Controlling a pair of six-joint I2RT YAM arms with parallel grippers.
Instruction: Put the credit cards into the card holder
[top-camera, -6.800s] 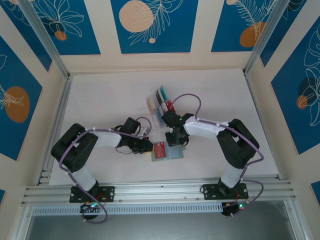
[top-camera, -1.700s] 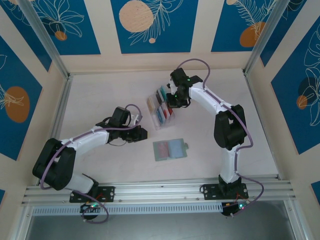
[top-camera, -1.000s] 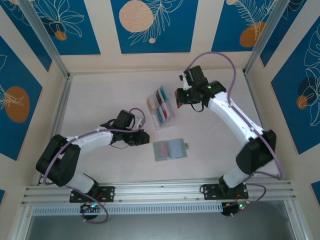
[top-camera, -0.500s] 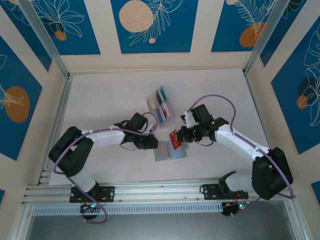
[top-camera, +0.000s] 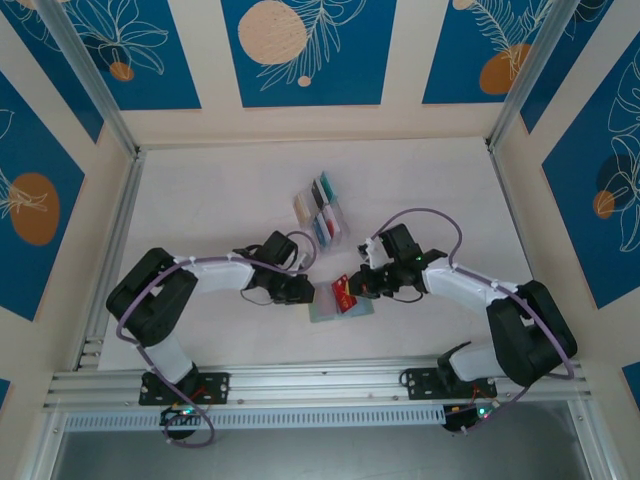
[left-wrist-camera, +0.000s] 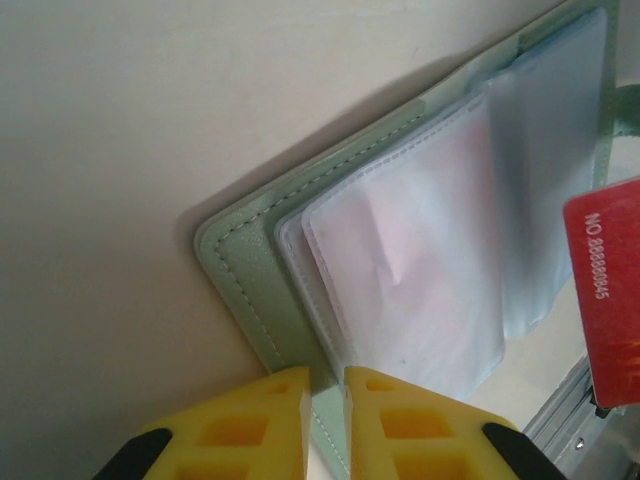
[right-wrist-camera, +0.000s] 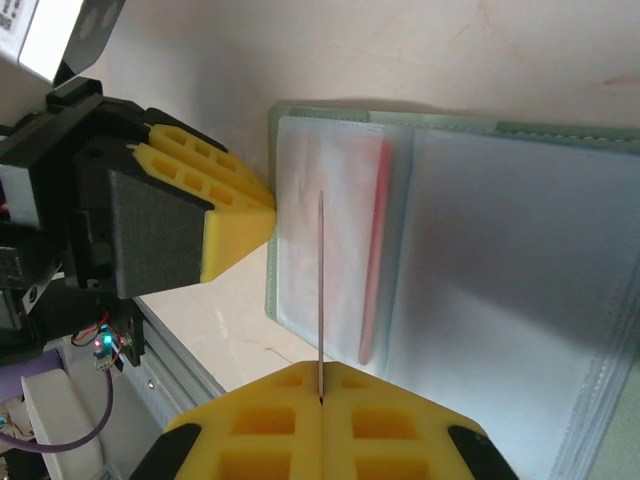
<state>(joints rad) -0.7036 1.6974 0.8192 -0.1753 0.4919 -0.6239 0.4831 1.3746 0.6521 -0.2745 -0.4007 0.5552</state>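
The card holder (top-camera: 340, 302) lies open on the table, sage cover down, with pale pink and light-blue pockets (left-wrist-camera: 420, 270) facing up. My left gripper (top-camera: 303, 291) (left-wrist-camera: 327, 385) is partly open at the holder's left cover edge, which runs between its yellow fingers (right-wrist-camera: 240, 215). My right gripper (top-camera: 364, 284) (right-wrist-camera: 320, 388) is shut on a red credit card (top-camera: 344, 291) (left-wrist-camera: 603, 290). That card is seen edge-on (right-wrist-camera: 320, 290), standing over the pink pocket (right-wrist-camera: 330, 230). The pink-red edge of another card (right-wrist-camera: 375, 250) shows inside that pocket.
A clear slotted rack (top-camera: 321, 213) with several more cards stands behind the holder, towards the back of the table. The aluminium rail (top-camera: 320, 385) runs along the near edge, just below the holder. Both arms converge on the holder from either side.
My right arm has swung from the rack down to the holder, carrying the red card. My left gripper has moved right onto the holder's left edge.
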